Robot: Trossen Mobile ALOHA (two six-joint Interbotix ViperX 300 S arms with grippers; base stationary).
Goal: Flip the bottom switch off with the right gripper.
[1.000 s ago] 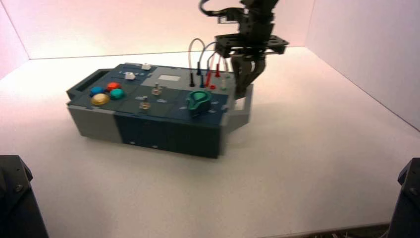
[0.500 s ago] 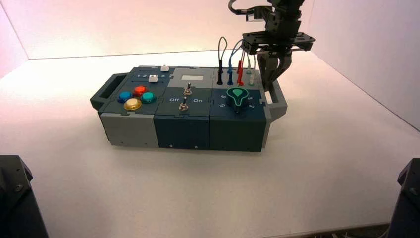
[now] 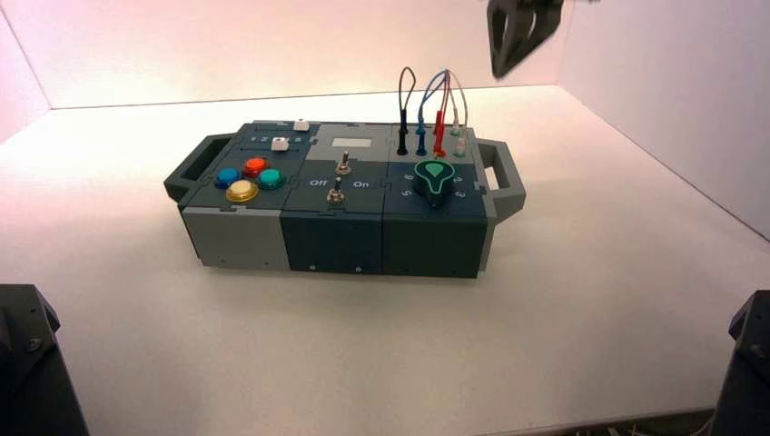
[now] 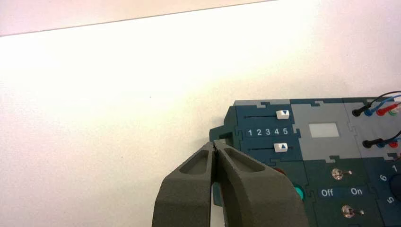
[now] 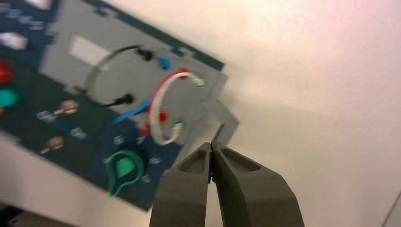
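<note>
The bottom switch (image 3: 335,193) is a small silver toggle between white "Off" and "On" lettering on the dark blue middle panel of the box (image 3: 336,241). It also shows in the left wrist view (image 4: 348,211) and in the right wrist view (image 5: 55,143). My right gripper (image 3: 513,36) hangs shut high above the box's back right corner, half out of the high view. In its own view the right gripper (image 5: 211,145) is over the grey right handle (image 5: 208,125), well clear of it. My left gripper (image 4: 214,144) is shut, empty and away from the box's left end.
A second silver toggle (image 3: 344,165) stands just behind the bottom one. Looped wires (image 3: 434,113) rise from the back right, beside a green knob (image 3: 435,178). Coloured buttons (image 3: 249,178) and two white sliders (image 4: 282,130) sit on the left. White walls enclose the table.
The box first swung and shifted right with the right gripper at its right handle, and has since stayed still. The right gripper then rose straight up, away from the handle.
</note>
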